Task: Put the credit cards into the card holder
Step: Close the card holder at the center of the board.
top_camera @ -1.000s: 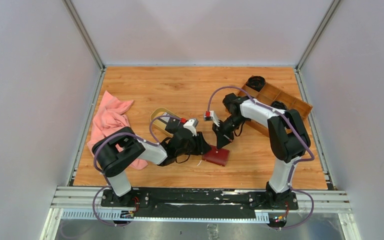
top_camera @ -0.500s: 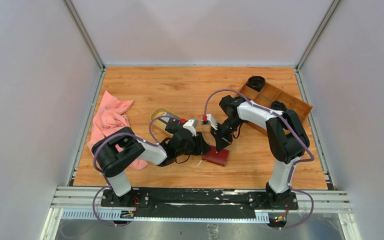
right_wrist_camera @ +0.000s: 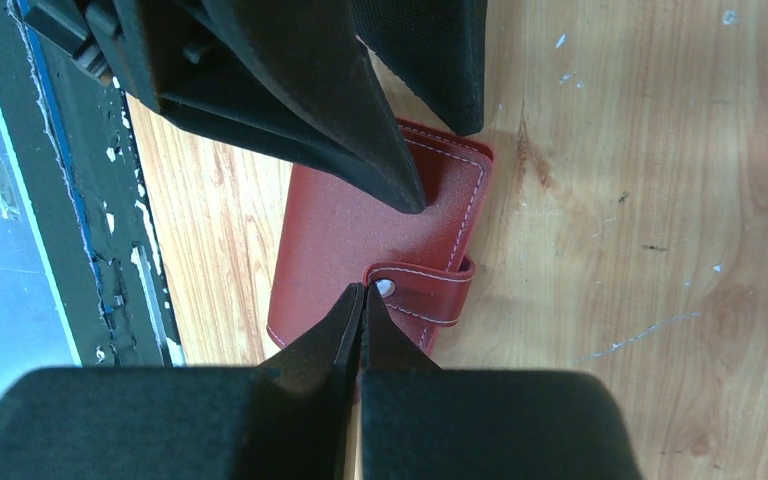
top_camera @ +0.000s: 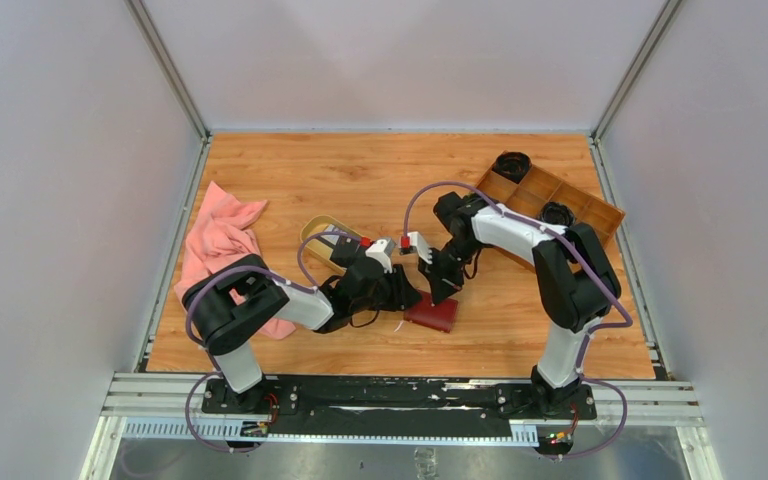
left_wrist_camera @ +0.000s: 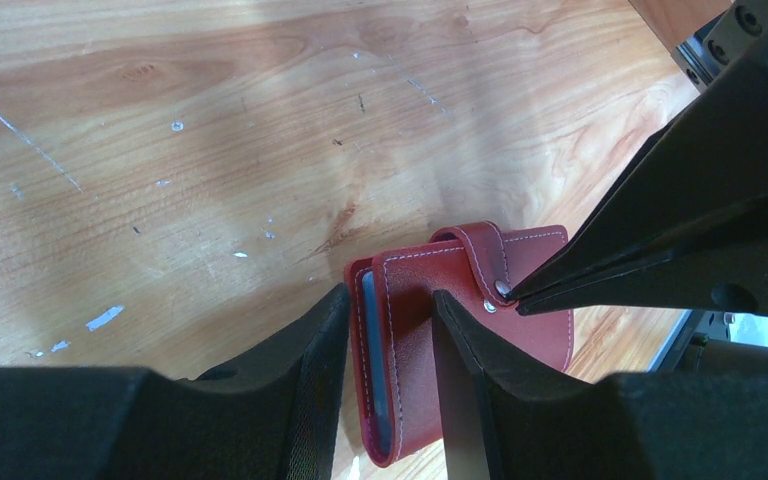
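Card holder (top_camera: 431,313) on desk (top_camera: 360,180), near-centre, just ahead of and btw the two arms. Dark red leather, folded, snap tab wrapped over one edge.

L end effector (left_wrist_camera: 388,300) pinches it, one finger on each side of the folded cover at the end nearest the L wrist cam. Grey-blue strip shows inside the fold there; card or pocket lining, can't tell.

R end effector (right_wrist_camera: 363,300) pressed together, nothing btw its fingers. Tips touch the card holder right at the metal stud of the tab.

Containers:
- Oval tan dish (top_camera: 322,232) sits just behind L arm and is partly hidden by it; contents not readable.
- Wooden compartment tray (top_camera: 543,186) at far R of desk, set at an angle.
  - Round black item (top_camera: 511,163) in its far-end compartment.
  - Second dark item (top_camera: 557,211) in a compartment next to R arm; what it is, can't tell.

Pink cloth (top_camera: 218,245) bunched at L edge of desk, well apart from card holder.
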You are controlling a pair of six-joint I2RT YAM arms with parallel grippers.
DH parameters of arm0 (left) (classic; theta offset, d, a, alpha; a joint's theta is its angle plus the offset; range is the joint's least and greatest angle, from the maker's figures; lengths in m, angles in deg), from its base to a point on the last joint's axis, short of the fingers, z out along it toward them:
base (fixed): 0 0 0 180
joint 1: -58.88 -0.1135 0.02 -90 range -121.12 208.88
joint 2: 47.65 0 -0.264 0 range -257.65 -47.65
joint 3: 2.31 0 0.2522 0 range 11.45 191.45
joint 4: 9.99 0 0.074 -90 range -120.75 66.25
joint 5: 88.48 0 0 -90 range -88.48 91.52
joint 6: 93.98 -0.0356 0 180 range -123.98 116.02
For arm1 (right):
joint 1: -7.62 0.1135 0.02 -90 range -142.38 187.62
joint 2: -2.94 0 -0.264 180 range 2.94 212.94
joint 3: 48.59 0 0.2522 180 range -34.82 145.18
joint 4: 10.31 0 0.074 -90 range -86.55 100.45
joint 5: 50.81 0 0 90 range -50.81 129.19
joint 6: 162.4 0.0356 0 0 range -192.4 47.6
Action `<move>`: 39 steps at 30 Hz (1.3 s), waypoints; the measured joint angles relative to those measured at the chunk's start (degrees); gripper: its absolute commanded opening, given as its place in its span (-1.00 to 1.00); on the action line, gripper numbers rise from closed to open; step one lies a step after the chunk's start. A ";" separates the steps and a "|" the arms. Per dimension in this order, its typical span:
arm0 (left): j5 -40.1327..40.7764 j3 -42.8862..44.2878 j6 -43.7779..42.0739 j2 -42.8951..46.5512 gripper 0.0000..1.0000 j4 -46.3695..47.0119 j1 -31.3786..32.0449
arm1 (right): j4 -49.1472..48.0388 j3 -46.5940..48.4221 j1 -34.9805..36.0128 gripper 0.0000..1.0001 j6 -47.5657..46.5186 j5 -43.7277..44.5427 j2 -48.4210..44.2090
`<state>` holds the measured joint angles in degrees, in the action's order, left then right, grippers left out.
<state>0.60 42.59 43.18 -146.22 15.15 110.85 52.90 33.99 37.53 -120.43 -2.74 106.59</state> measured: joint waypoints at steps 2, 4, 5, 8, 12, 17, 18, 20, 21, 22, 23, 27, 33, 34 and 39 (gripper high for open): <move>0.00 -0.02 0.00 0.07 -0.21 -0.07 0.00 | -0.13 0.00 0.39 -1.00 0.00 0.15 0.00; -0.02 -0.04 0.00 0.09 -0.21 -0.09 0.00 | -0.20 0.00 0.61 -1.00 0.00 0.28 0.00; -0.04 -0.04 0.00 0.11 -0.21 -0.13 0.00 | -0.22 0.00 0.66 -1.00 0.04 0.31 -0.02; -0.07 -0.07 0.00 0.13 -0.21 -0.17 0.00 | -0.24 0.00 0.81 -1.00 0.20 0.48 -0.02; -0.09 -0.07 0.00 0.17 -0.21 -0.22 0.00 | -0.22 0.00 1.18 -1.00 0.24 0.81 -0.02; -0.07 -0.13 0.15 0.31 -0.21 -0.37 0.00 | -0.22 0.00 1.42 -1.00 0.39 1.01 -0.02; -0.07 -0.17 0.20 0.33 -0.21 -0.39 -0.02 | -0.22 0.00 1.46 -1.00 0.44 1.03 -0.02; -0.07 -0.39 0.22 0.50 -0.21 -0.39 -0.02 | -0.20 0.00 1.60 -1.00 0.42 1.01 -0.02; -0.04 -0.46 0.24 0.59 -0.21 -0.42 -0.02 | -0.20 0.00 1.64 -1.00 0.42 1.01 -0.02; -0.07 -0.52 0.22 0.63 -0.21 -0.42 0.00 | -0.17 0.00 1.64 -1.00 0.42 0.96 -0.02; -0.07 -0.52 0.22 0.68 -0.21 -0.42 -0.02 | -0.17 0.00 1.66 -1.00 0.42 0.94 -0.02; -0.11 -0.61 0.20 0.74 -0.21 -0.44 0.00 | -0.11 0.00 1.64 -1.00 0.39 0.55 -0.02; -0.17 -0.63 0.20 0.81 -0.22 -0.55 0.00 | 0.07 0.00 1.64 -1.00 0.44 -0.02 -0.02; -0.17 -0.63 0.20 0.81 -0.22 -0.55 0.00 | 0.07 0.00 1.64 -1.00 0.44 -0.02 -0.02; -0.17 -0.63 0.26 0.81 -0.22 -0.57 0.00 | 0.11 0.02 1.64 -1.00 0.50 -0.02 0.22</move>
<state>0.42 41.95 43.44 -145.41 14.58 110.85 53.01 34.01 39.17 -119.93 -2.76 106.81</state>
